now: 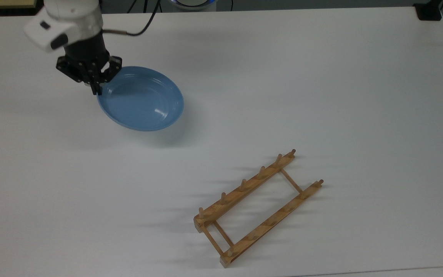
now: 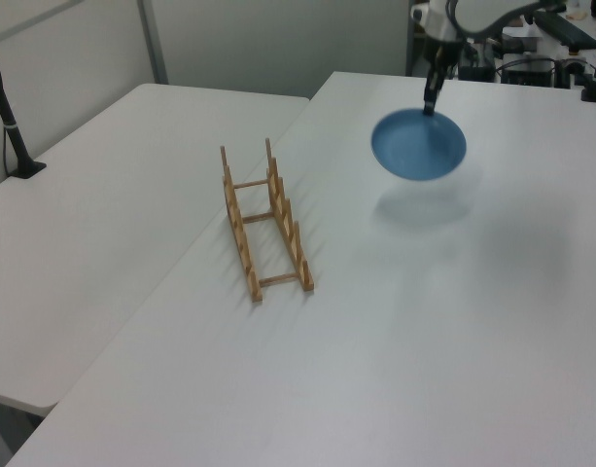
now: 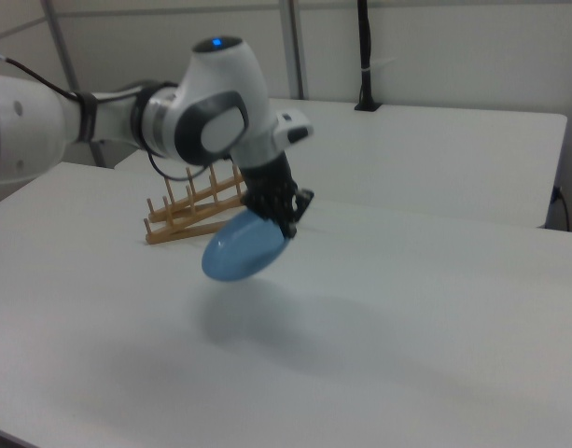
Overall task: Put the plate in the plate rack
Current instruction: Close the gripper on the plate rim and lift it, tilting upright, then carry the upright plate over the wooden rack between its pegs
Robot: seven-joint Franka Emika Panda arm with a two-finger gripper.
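Top view: gripper [image 1: 97, 91] clamped on plate [image 1: 141, 98] rim | plate tilted, lifted off white table [image 1: 321, 77], shadow beneath | rack [image 1: 258, 208] well apart, nothing between them | black post [image 2: 8, 117] on neighbouring table

Light-blue plate [image 1: 142, 100] — faint concentric rings, light-brown wooden plate rack [image 1: 258, 207], black claw [image 1: 97, 90], white table [image 1: 321, 96]

We see a broad white table [image 1: 321, 77] carrying the plate rack [image 1: 258, 208], which rests flat on its surface towards the near right in the top view, close to the near edge. In the left view the plate rack [image 2: 265, 221] stands on the same white top [image 2: 424, 321], beside a seam with a second white table [image 2: 93, 214].
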